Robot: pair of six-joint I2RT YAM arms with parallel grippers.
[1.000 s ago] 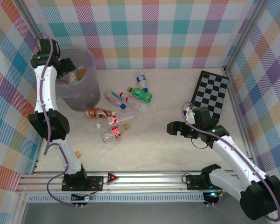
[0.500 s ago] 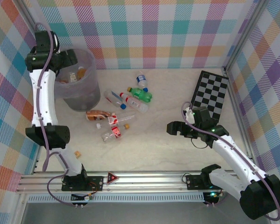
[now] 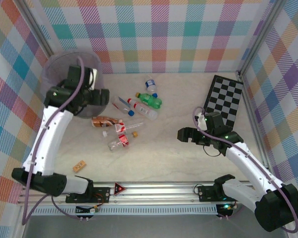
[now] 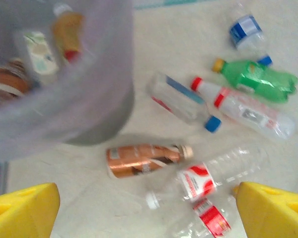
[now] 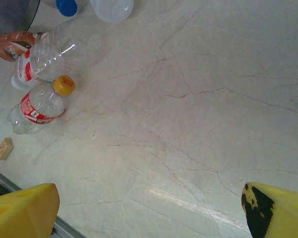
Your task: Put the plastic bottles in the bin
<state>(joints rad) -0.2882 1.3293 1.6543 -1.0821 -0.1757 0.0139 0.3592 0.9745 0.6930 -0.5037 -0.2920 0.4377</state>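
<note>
The bin (image 3: 53,68) stands in the upper left of the overhead view, within the left arm's reach, which I take to be why that arm does the carrying. A few bottles (image 4: 68,24) already lie inside it.

The left gripper (image 3: 100,95) hangs just beside the bin's wall, spread wide and empty, looking down on the loose heap, likely to pick one.

Nearest the bin is the amber-brown bottle (image 4: 144,159). It lies flat with its long axis across the wrist frame, cap to the right. The blue-capped clear bottle (image 4: 181,101) slants down to the right, cap lowest. The green bottle (image 4: 258,79) points its cap left.

The right gripper (image 3: 181,135) sits at centre right, wide open over bare table, holding nothing, probably waiting.
</note>
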